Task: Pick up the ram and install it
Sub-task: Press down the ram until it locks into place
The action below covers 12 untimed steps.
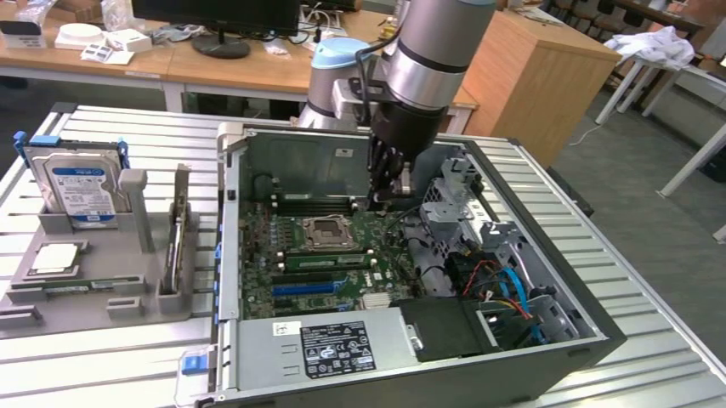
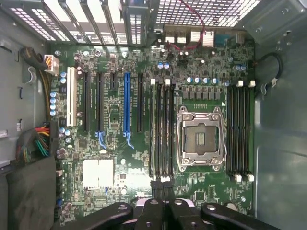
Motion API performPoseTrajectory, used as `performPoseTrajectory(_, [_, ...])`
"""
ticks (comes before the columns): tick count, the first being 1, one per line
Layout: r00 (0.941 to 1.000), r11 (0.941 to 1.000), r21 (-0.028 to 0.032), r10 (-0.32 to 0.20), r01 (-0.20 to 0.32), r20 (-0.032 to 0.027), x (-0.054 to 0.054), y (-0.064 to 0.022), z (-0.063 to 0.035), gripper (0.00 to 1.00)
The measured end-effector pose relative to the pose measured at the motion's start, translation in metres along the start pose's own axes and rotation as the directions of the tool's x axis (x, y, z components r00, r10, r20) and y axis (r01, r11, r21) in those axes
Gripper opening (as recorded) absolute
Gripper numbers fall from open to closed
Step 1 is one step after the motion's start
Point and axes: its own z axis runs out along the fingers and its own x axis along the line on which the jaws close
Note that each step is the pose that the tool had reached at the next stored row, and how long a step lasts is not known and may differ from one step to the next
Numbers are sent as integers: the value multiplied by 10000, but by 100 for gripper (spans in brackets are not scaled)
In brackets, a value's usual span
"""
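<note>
Hand (image 2: 162,186) shut over eight black memory slots (image 2: 162,129), one blue slot (image 2: 127,103).

One computer case (image 1: 601,336) is lying open, carrying one motherboard (image 2: 144,158) with one processor socket (image 2: 199,139), one blue slot (image 2: 127,103) and two banks of black memory slots (image 2: 239,129). One gripper (image 2: 162,186) is hanging above; one hard drive (image 1: 77,187) is standing beside.
</note>
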Motion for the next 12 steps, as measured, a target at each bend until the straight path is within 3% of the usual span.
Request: performPoseTrajectory(12, [10000, 10000, -8, 16, -16, 0, 1, -142, -2, 11])
